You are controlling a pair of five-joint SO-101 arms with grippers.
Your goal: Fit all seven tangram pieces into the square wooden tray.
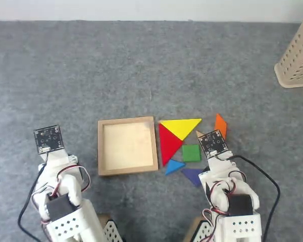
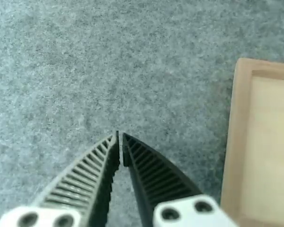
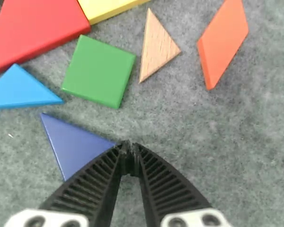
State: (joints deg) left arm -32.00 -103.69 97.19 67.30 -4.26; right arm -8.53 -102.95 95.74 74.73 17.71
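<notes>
Seven pieces [image 1: 167, 143] lie right of the tray [image 1: 126, 121]; my left gripper [image 2: 119, 137], closed, sits left of it; my right gripper [image 3: 128, 146], closed, is at the purple triangle [image 3: 71, 142].

Tray [image 1: 100, 147]: pale natural wood, plain, no markings.
Pcs: red triangle [image 1: 168, 143]; yellow triangle [image 1: 181, 127]; green square [image 1: 191, 153]; light blue triangle [image 1: 173, 166]; dark blue triangle [image 3: 73, 144], violet tint; orange parallelogram [image 1: 220, 125]; wood triangle [image 3: 156, 47], unpainted, fine grain visible.
Table cover [image 1: 141, 65]: grey, mottled.
Left gripper [image 2: 119, 138] & right gripper [image 3: 128, 146]: black, ribbed; mounts white.
Basket [image 1: 298, 55]: cream, perforated grid patt.
</notes>
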